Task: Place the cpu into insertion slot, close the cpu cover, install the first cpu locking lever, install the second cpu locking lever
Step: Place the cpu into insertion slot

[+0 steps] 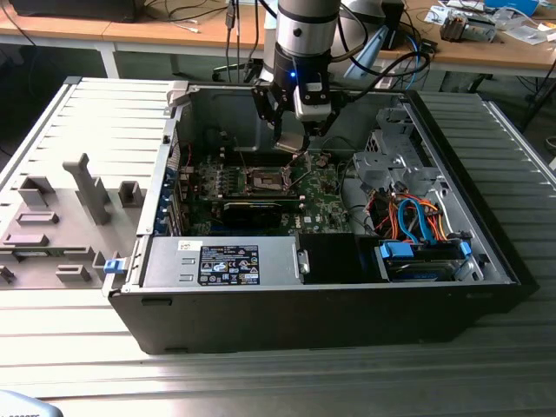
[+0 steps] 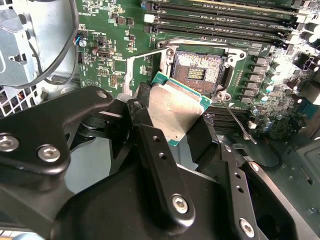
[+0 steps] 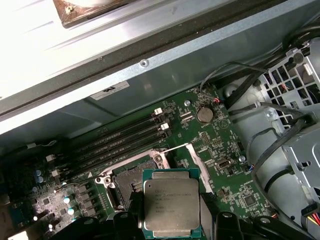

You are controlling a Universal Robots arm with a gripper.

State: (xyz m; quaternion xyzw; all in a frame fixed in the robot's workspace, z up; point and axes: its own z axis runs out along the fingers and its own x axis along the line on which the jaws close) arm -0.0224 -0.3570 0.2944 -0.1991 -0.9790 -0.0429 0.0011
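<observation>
Gripper (image 2: 172,117) clamped on the cpu (image 2: 177,106), I see its square metal face upward; in the exterior view, the insertion slot (image 1: 265,181) lies seven o'clock of it.

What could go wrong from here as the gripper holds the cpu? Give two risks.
1. The cpu, clamped in the gripper, sits beside the insertion slot, not squarely over it; lowered misaligned, it might damage the exposed contacts.
2. The open cpu cover stands close to the cpu; an edge could catch it.
</observation>
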